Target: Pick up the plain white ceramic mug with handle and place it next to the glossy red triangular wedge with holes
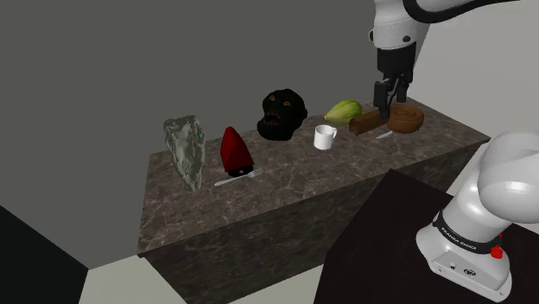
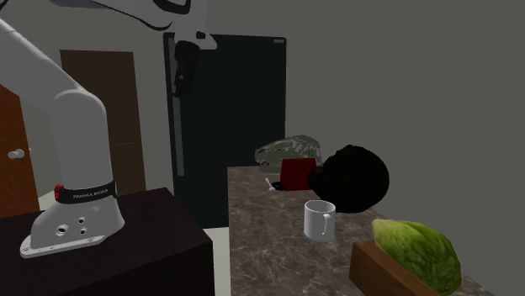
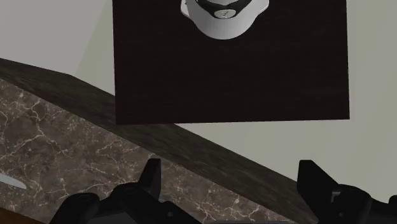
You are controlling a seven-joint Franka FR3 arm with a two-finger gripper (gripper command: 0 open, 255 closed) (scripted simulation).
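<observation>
Black gripper (image 1: 386, 93) hangs high by the counter's (image 1: 345, 177) stand-side edge, fingers spread wide with nothing between them. The white mug (image 1: 325, 136) stands upright well below it and apart, in the row along the far edge, between a black head (image 1: 281, 114) and a green fruit (image 1: 342, 110). In the second exterior view that head half hides the red wedge (image 2: 296, 172). Mug's inside: can't tell.
</observation>
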